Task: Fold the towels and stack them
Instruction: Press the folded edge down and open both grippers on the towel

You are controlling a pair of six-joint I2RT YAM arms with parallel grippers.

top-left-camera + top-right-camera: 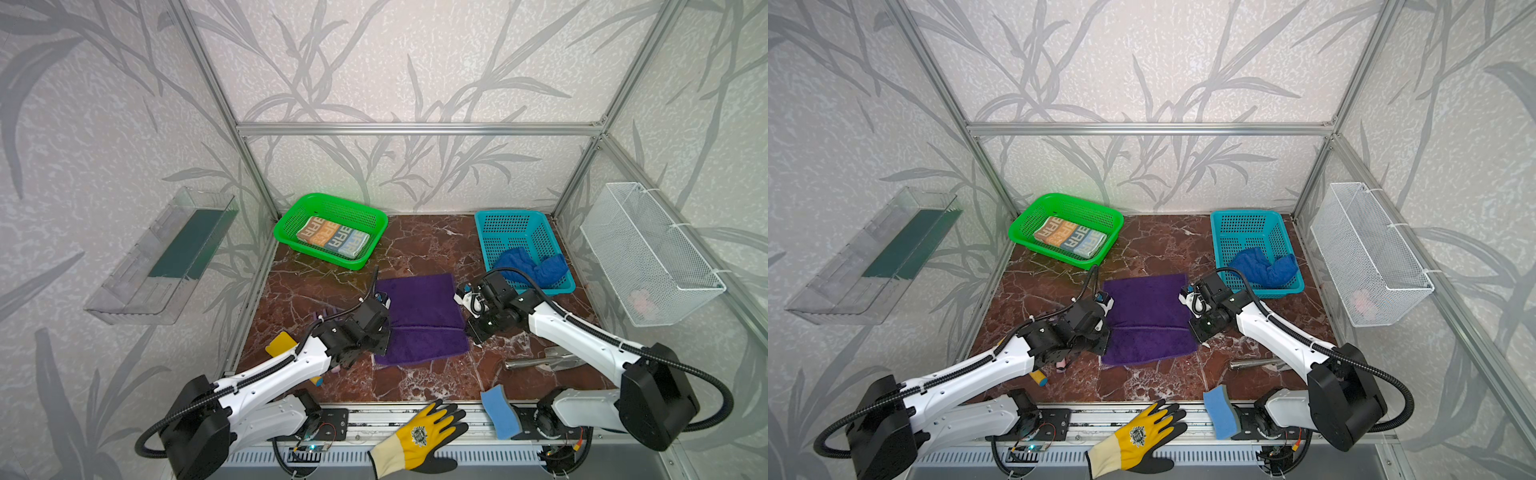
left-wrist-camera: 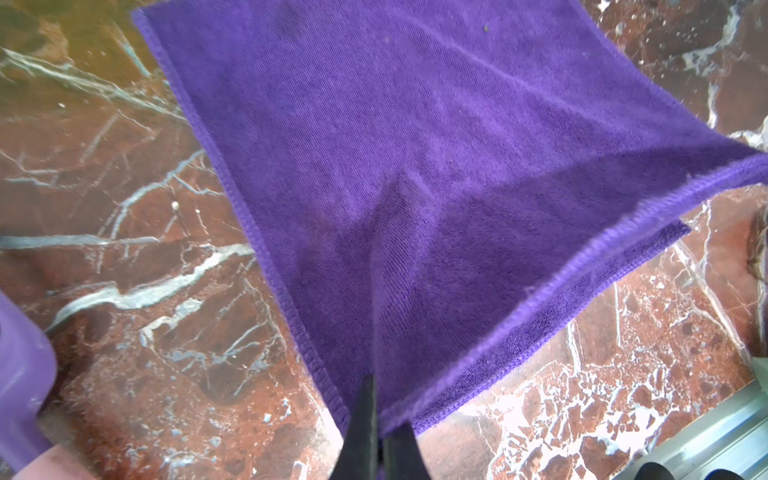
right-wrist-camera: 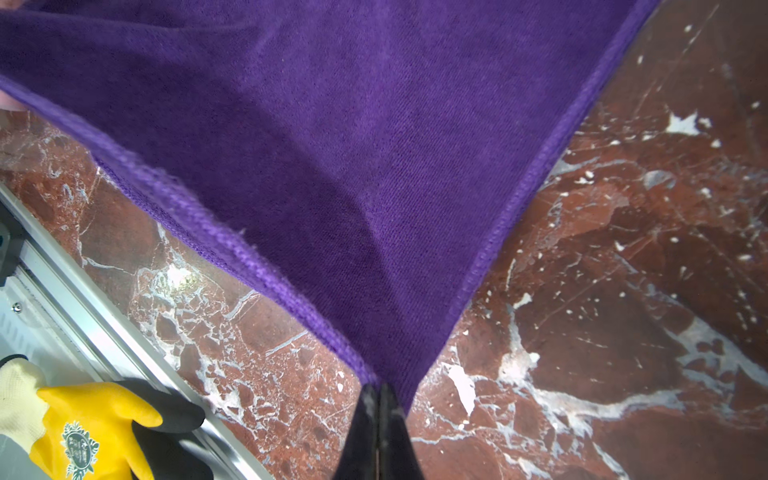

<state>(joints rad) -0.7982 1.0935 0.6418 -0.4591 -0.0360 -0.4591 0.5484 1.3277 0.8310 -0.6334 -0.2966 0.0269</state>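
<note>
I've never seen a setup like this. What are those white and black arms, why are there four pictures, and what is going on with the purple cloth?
They are two robot arms, each ending in a two-fingered gripper. Two pictures look down from overhead; two come from small cameras on the arms' wrists. On the marble table lies a purple towel. The left gripper and the right gripper are each shut on a corner of it, part-way through a fold. A lettered towel sits folded in the green basket; a blue towel lies crumpled in the teal basket. A yellow glove, a blue sponge and a metal tool lie near the front.
</note>
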